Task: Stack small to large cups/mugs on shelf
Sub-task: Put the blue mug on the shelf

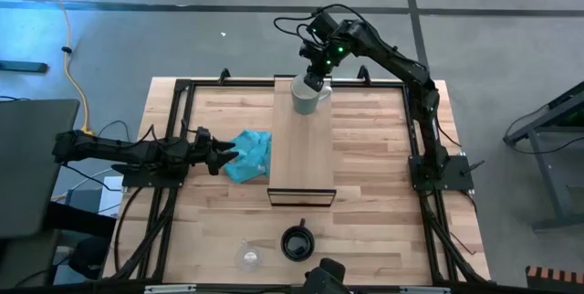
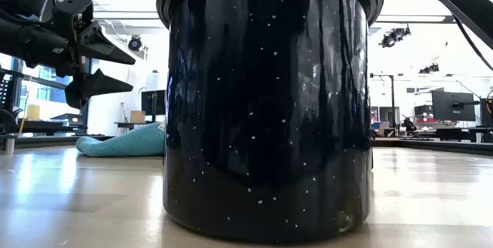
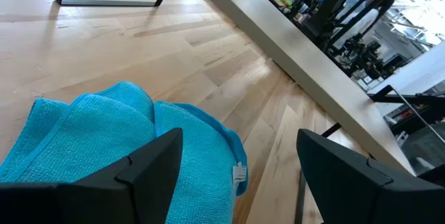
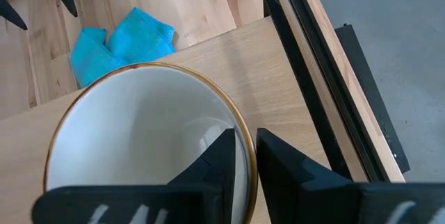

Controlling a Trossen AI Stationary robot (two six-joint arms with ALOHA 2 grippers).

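Broadly, a slatted wooden tabletop [image 1: 365, 194] carries a smooth pale plank shelf [image 1: 301, 148]. One round grey-green mug [image 1: 308, 96], empty, stands at the shelf's far end, its rim pinched by the right gripper [image 1: 316, 78]. One speckled black mug [image 1: 297, 242] and one clear glass cup [image 1: 248, 257] sit near the front. The left gripper [image 1: 222, 157], spread wide, hovers by a teal cloth [image 1: 251, 154].

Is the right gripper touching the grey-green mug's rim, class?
Touching. The right wrist view shows the right gripper with one finger inside and one outside the grey-green mug, pinching its rim.
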